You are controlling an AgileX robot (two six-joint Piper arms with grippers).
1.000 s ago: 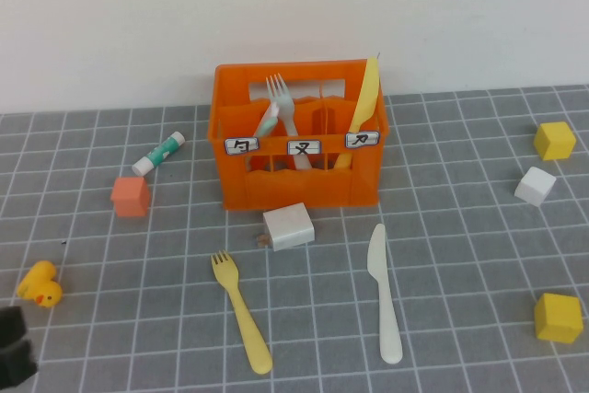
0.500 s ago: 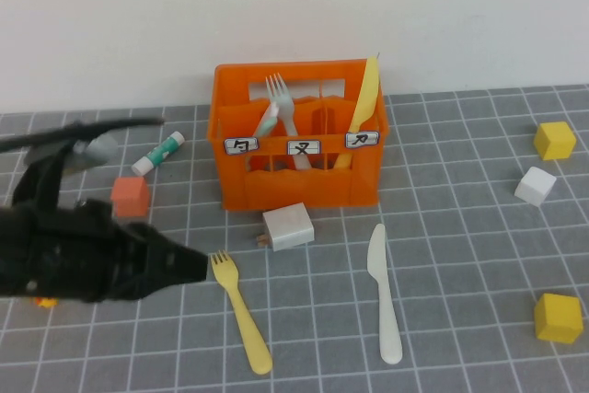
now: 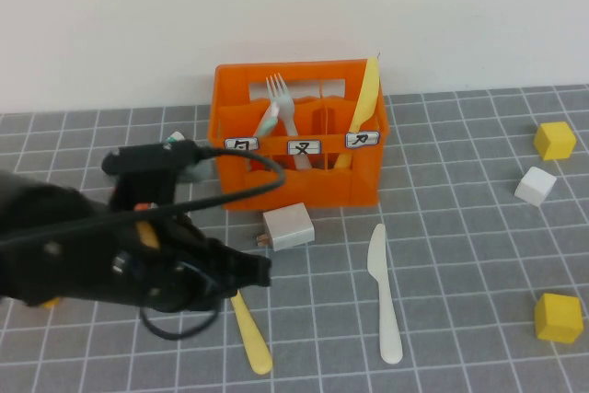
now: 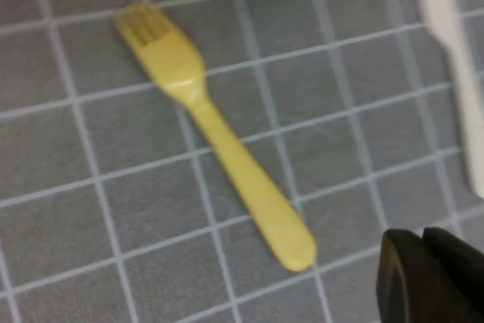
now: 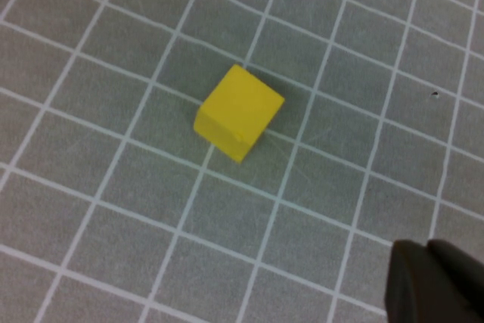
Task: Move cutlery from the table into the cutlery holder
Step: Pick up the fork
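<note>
Left arm reaches low over near-left surface, left gripper (image 3: 260,271) jaws closed, empty. Right gripper (image 5: 437,284) jaws closed, above yellow cube (image 5: 239,113). Surface (image 3: 460,227) grey, white-gridded; white wall behind. Pale yellow fork (image 4: 213,126) lies flat just beside left jaws, untouched. White knife (image 3: 384,294) right of it. Orange crate (image 3: 299,181) far, centre.

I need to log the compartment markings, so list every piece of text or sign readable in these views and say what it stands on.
Left white label on the front of the orange plastic slotted crate: one black character, looks like "勺", not certain.
Middle white label: one black character, looks like "又", not certain.
Right white label: one black character, too blurred to read.
Green-and-white tube behind the left arm: no print can be made out.
Nothing else carries text.
</note>
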